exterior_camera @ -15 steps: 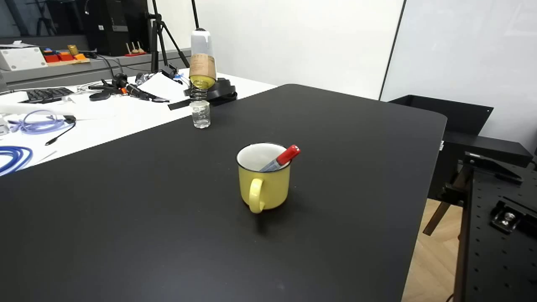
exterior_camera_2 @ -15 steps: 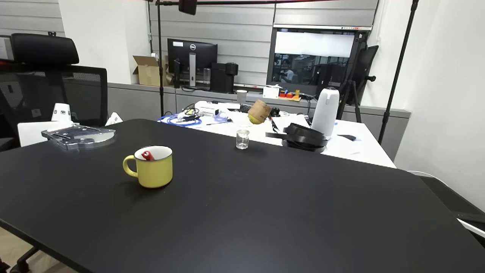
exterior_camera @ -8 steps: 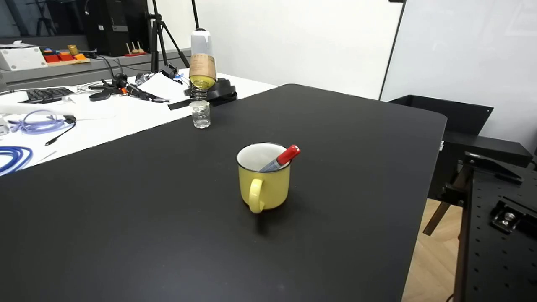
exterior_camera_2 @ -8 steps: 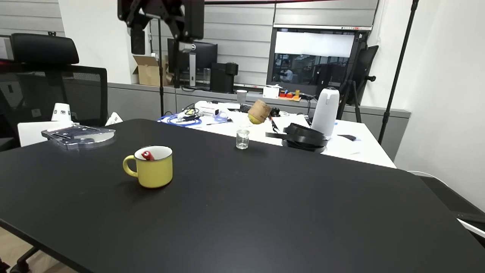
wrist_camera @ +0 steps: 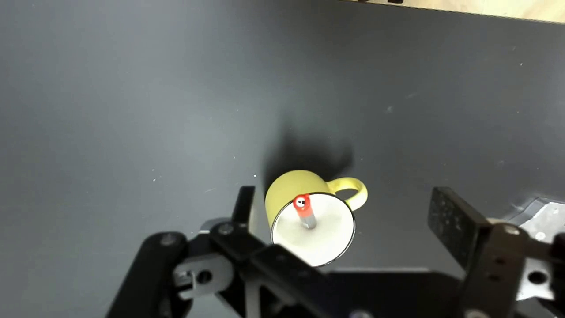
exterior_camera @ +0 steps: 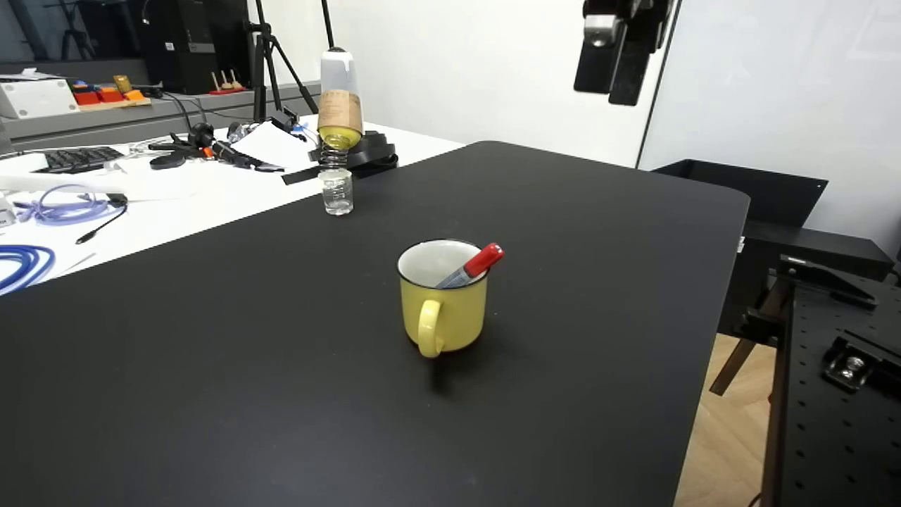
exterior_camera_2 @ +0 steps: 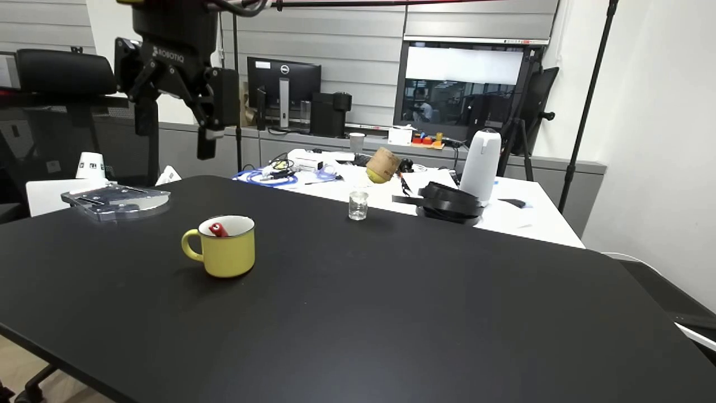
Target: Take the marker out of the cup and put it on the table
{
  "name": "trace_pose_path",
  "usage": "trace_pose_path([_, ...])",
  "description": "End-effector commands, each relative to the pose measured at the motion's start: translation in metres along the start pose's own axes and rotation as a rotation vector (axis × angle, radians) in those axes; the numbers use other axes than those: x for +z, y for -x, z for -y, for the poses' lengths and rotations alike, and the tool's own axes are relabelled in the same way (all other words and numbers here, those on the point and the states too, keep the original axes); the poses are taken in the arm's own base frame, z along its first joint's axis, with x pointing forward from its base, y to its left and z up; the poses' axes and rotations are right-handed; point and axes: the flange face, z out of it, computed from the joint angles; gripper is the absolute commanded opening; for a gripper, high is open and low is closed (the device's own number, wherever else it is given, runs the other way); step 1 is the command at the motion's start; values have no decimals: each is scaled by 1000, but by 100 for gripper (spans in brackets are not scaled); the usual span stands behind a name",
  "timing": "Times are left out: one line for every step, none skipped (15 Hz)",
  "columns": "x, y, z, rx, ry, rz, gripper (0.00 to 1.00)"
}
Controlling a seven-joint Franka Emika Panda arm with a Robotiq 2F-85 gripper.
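The yellow cup (exterior_camera: 457,320) stands upright on the black table (exterior_camera: 281,380); it also shows in an exterior view (exterior_camera_2: 230,257) and in the wrist view (wrist_camera: 284,190). The marker (exterior_camera: 483,260) leans inside the cup, its red end up at the rim and its lower part hidden in an exterior view (exterior_camera_2: 217,229). In the wrist view the marker (wrist_camera: 304,210) points its red end at the camera. My gripper (exterior_camera_2: 177,137) is open and empty, well above the cup and table. It also shows in an exterior view (exterior_camera: 607,90). In the wrist view the cup lies between the fingers (wrist_camera: 343,196), nearer the left one.
A small clear container (exterior_camera: 338,193) stands near the table's edge; it also shows in an exterior view (exterior_camera_2: 358,206). A clear plastic plate (exterior_camera_2: 120,200) lies at the table's far left. A white table (exterior_camera: 197,197) with cables and black gear adjoins the black table.
My gripper has come down into view from above in both exterior views, shifting left as it lowers. The cup and the marker have not moved.
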Motion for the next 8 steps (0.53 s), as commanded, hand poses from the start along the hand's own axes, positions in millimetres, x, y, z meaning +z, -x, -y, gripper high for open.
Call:
trace_pose_path([1,0,0,-1,1,3,100])
trace_pose_path([-7,0,-5,26,26,-47,100])
trace_pose_path([-7,-3,-9,33,50,-80,100])
trace_pose_path([-5,-7,-12,43,56,-108,100])
trace_pose_path([-1,-11,-15,53,58,-130,100])
trace_pose_path([6,-14,-16,72,57,-145,100])
trace_pose_path([14,-17,-16,83,59,-157,100])
trace_pose_path([22,-25,-15,97,61,-156,100])
